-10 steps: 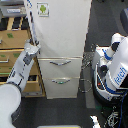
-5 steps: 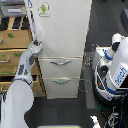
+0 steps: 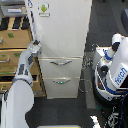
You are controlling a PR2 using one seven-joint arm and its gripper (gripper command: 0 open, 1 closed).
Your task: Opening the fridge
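The fridge (image 3: 62,42) stands tall and white in the upper middle of the frame, its large upper door bearing a small green sticker (image 3: 44,8) near the top left corner. Below the door sit two drawers, each with a curved silver handle (image 3: 61,63). A white arm (image 3: 22,75) rises from the lower left of the frame, and its gripper (image 3: 36,46) rests at the left edge of the upper door, just above the top drawer. The picture is too coarse to tell whether the claw is wide, narrow or gripping the door edge. A tan wooden cabinet (image 3: 12,47) fills the left side behind the arm. A white-and-blue robot body (image 3: 116,70) stands at the right of the frame.
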